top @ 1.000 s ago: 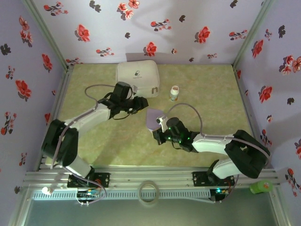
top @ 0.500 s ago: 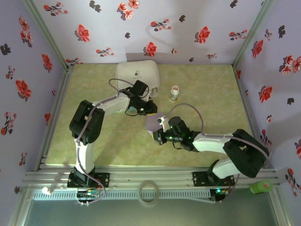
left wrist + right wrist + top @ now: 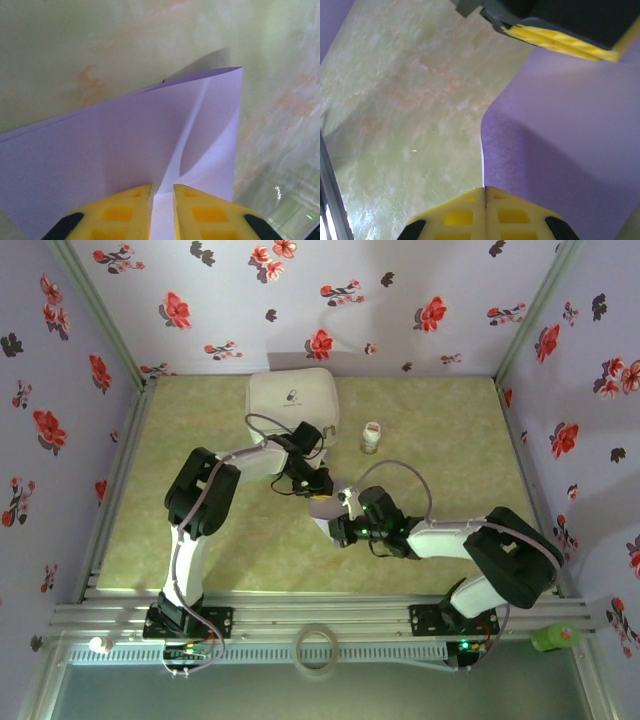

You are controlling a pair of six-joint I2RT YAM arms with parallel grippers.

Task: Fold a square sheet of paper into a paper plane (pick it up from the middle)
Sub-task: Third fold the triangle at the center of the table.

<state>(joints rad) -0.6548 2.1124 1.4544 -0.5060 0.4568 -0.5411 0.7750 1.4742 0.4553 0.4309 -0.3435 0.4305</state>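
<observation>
The lavender square sheet of paper [image 3: 325, 505] lies partly folded mid-table, one flap raised off the green mat. My right gripper [image 3: 338, 524] is at its near edge; in the right wrist view its yellow fingers [image 3: 470, 200] press together on the sheet's edge [image 3: 560, 140]. From the far side, my left gripper [image 3: 318, 487] reaches over the sheet. In the left wrist view its fingertips [image 3: 142, 192] stand a narrow gap apart, with the sheet [image 3: 125, 140] showing in the gap and the raised flap starting at the left tip. The left gripper's fingers [image 3: 570, 42] also show in the right wrist view.
A white zip case [image 3: 292, 395] sits at the back of the mat, close behind the left arm. A small bottle [image 3: 371, 437] stands right of it. Floral walls enclose three sides. A metal rail [image 3: 320, 620] runs along the near edge.
The left arm has come down from in front of the white case to the sheet, and its jaws have narrowed. The right gripper has kept hold of the sheet's near edge.
</observation>
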